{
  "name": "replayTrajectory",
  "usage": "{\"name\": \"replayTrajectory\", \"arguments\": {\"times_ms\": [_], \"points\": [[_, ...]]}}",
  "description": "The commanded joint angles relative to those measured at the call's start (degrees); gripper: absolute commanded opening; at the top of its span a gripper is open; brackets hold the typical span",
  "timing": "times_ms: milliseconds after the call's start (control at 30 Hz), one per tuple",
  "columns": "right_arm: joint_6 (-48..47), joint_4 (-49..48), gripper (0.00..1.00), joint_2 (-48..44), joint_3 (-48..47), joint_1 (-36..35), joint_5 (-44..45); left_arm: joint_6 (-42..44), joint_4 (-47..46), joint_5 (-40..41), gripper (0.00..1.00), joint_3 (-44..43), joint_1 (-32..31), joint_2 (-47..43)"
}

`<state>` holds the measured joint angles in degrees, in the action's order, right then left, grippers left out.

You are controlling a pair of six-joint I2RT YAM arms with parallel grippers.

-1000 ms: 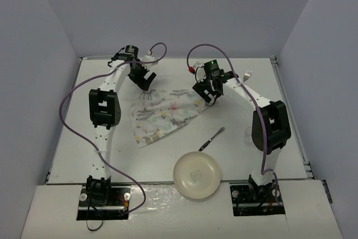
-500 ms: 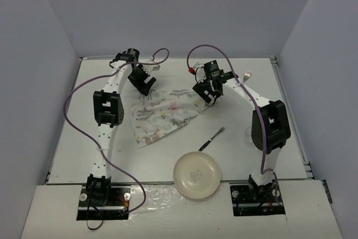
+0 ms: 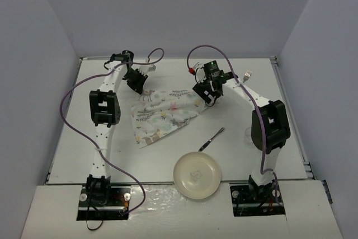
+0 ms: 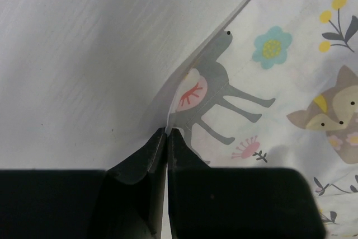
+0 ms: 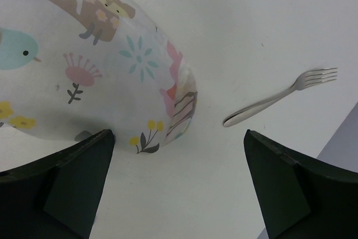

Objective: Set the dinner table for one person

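The dinner table [image 3: 72,138] is a white tabletop. An animal-print cloth placemat [image 3: 165,113] lies crumpled on it, near the middle. My left gripper [image 3: 136,86] is at the placemat's far left corner. In the left wrist view, the left gripper [image 4: 168,132] is shut on the cloth's thin edge beside a grey deer print [image 4: 224,96]. My right gripper [image 3: 208,98] hangs open over the placemat's far right end. In the right wrist view, the right gripper [image 5: 178,135] has its wide-apart fingers on either side of the rounded fold of the placemat [image 5: 100,65], holding nothing.
A cream plate [image 3: 197,175] sits at the near edge, with a knife [image 3: 211,138] just beyond it. A fork [image 3: 246,75] lies far right, also in the right wrist view [image 5: 279,96]. A clear glass [image 3: 249,134] stands by the right arm. Grey walls enclose the table.
My left gripper went from open to shut on the placemat's far left corner and shifted slightly toward the near edge. The right arm stayed still.
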<state>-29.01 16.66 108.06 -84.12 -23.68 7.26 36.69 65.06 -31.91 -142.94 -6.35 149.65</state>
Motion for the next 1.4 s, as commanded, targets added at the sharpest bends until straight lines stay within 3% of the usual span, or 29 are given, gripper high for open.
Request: {"name": "replayTrajectory", "arguments": {"times_ms": [0,233,367,600,767,833,933,1067,1367], "points": [[0.4,-2.0,0.99,-0.8,-2.3,-0.2,2.2,-4.7,-7.4,2.1,0.00,8.1,2.3,-8.2],[3.6,-2.4,1.00,0.5,-4.3,2.7,3.3,-9.5,-19.9,5.0,0.00,21.6,2.6,-23.2],[4.9,-2.4,1.00,0.0,-5.1,3.3,2.6,-10.8,-22.2,7.5,0.00,23.9,2.6,-27.9],[5.5,-2.4,1.00,-0.8,-5.2,3.1,-1.4,-10.7,-15.9,8.0,0.00,15.3,-0.5,-35.9],[5.1,0.3,0.99,0.0,-8.1,0.4,-10.9,-6.7,-7.2,2.8,0.00,13.1,-3.6,-39.1],[4.3,2.0,0.99,0.0,-9.7,-0.8,-16.0,-5.2,-5.1,0.5,0.00,15.9,-4.7,-43.3],[2.5,4.0,0.99,0.8,-13.6,-3.8,-22.1,-3.4,-6.4,-0.3,0.00,28.5,-6.7,-50.4],[1.3,5.9,0.99,5.6,-18.6,-5.2,-24.4,-2.8,-11.0,2.1,0.00,40.6,-7.4,-60.5],[-1.6,7.9,0.99,15.0,-30.6,-8.9,-29.1,-3.5,-12.0,3.4,0.00,48.6,-7.3,-68.4]]}}
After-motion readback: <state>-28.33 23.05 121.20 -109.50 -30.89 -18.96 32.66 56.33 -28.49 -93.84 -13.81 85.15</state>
